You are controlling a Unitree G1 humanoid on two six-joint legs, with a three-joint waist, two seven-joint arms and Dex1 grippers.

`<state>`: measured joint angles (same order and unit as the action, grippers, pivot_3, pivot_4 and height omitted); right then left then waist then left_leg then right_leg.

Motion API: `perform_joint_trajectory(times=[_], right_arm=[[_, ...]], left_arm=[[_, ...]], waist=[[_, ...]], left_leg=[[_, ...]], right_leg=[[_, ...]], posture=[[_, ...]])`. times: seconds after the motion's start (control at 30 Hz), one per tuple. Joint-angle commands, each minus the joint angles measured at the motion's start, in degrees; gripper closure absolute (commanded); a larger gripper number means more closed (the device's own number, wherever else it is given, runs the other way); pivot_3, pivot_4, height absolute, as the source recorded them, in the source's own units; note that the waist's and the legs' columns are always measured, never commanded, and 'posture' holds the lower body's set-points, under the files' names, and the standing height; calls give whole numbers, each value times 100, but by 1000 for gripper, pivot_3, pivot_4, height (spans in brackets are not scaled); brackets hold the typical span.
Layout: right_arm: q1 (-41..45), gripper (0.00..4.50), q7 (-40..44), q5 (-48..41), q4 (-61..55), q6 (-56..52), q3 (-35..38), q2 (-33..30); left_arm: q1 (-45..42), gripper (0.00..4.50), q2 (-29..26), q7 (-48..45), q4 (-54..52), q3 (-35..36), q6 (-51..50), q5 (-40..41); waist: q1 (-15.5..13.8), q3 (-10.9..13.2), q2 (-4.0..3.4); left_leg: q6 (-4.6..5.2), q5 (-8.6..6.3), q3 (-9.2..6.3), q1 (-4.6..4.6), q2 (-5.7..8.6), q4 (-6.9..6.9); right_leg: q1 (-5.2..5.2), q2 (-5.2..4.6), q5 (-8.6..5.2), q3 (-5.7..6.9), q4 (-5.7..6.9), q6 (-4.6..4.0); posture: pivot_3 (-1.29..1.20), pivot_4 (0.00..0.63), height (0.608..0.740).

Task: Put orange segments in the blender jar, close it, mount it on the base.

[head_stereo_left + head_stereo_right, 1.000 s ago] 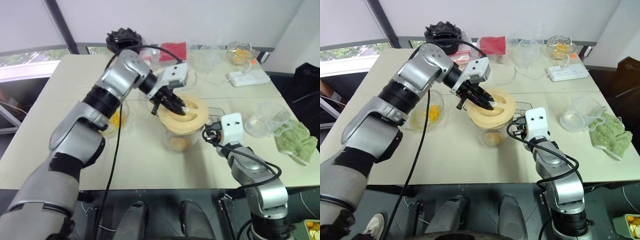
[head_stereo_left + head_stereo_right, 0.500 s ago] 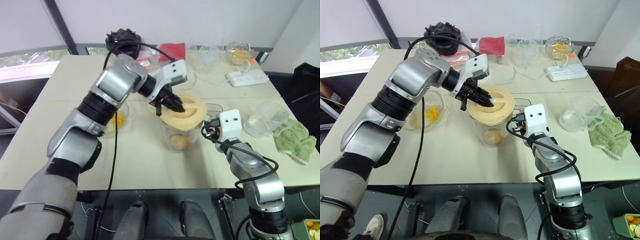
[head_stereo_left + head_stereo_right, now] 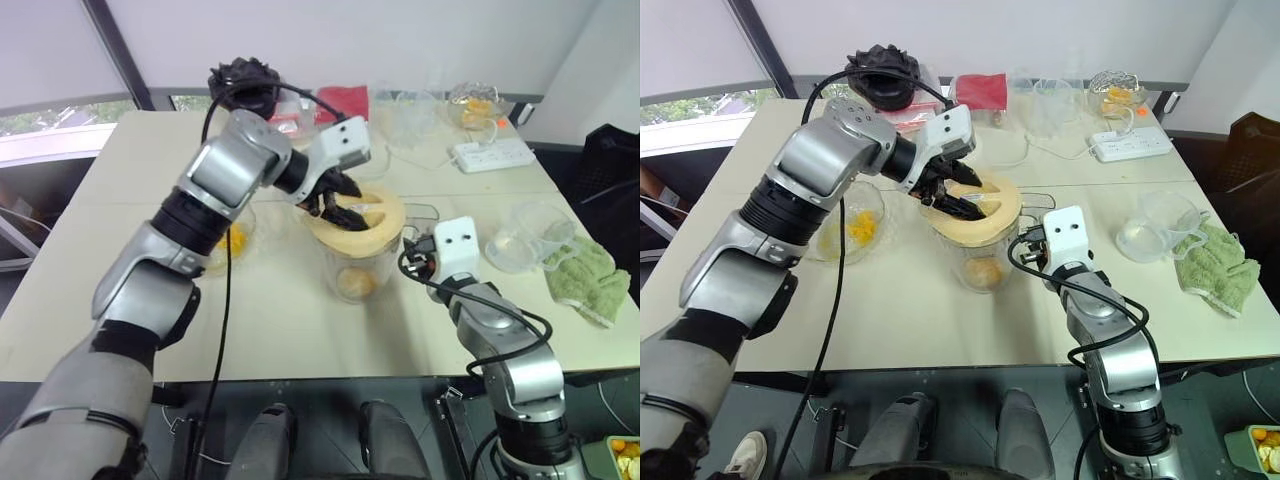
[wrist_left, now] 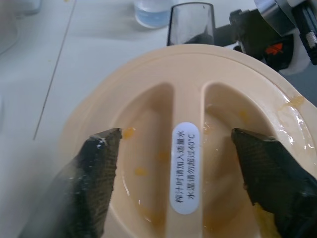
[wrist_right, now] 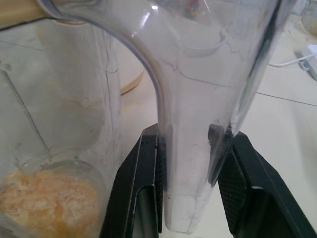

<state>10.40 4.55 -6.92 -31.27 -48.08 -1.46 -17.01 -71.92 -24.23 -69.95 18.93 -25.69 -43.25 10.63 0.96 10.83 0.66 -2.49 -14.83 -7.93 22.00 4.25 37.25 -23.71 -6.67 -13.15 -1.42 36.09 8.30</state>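
The clear blender jar [image 3: 355, 270] stands mid-table with orange segments [image 5: 44, 198] piled at its bottom. A cream round lid [image 4: 188, 148] rests on the jar's mouth. My left gripper [image 3: 340, 205] hovers open over the lid, with its fingers [image 4: 96, 168] spread to either side of the lid's labelled middle ridge. My right gripper [image 5: 185, 134] is shut on the jar's clear side handle [image 5: 193, 99], low on the jar's right side. More orange segments [image 3: 855, 228] lie in a shallow clear bowl left of the jar, partly behind my left arm. The base stands behind the jar, mostly hidden.
A white power strip [image 3: 495, 155] lies at the back right. A clear cup [image 3: 525, 238] and a green cloth [image 3: 590, 275] sit right of the jar. Clear containers [image 3: 415, 110], a red item [image 3: 345, 100] and a black ridged object [image 3: 245, 78] line the far edge.
The left gripper has opened and let go of the lid's ridge. The lid still sits on the jar's mouth. The right gripper kept its hold on the handle.
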Motion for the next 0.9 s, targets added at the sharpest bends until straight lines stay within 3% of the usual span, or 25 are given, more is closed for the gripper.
perform_joint_trajectory(times=[0.03,0.3,0.43,0.53,0.7,0.9], right_arm=[[-98,3582,68,126,-51,8,-152,-43],[-116,3582,138,172,6,70,-128,-40],[-154,3582,178,190,28,175,-97,-19],[-155,3582,177,169,30,220,-21,20],[47,3582,134,63,71,341,299,156],[591,3582,235,-197,56,84,851,22]], left_arm=[[-78,986,72,328,-107,630,126,135],[-604,986,618,1226,78,2628,-265,1362],[-428,986,350,1364,110,3037,-89,1513],[17,986,30,1155,-124,3004,44,1495],[1838,986,-884,992,-1068,3112,436,1354],[3410,986,-1209,1529,-2827,3534,-103,1866]], waist=[[0,1,1],[40,2,1],[87,-1,-3],[129,-2,-7],[171,-2,-13],[-33,12,7]], left_leg=[[0,0,0,0,0,0],[0,0,2,6,-3,-11],[-1,0,3,5,-4,-14],[-2,1,4,4,-3,-15],[-8,3,12,7,-7,-24],[-19,10,4,56,-5,-14]], right_leg=[[0,0,0,0,0,0],[-18,1,0,0,1,0],[-20,1,0,0,2,-1],[-20,1,1,-1,3,-1],[-40,1,5,-13,8,-7],[-76,-1,13,-10,0,-17]], posture=[[0,150,740],[0,150,740],[0,150,740],[0,150,740],[0,150,740],[0,150,740]])
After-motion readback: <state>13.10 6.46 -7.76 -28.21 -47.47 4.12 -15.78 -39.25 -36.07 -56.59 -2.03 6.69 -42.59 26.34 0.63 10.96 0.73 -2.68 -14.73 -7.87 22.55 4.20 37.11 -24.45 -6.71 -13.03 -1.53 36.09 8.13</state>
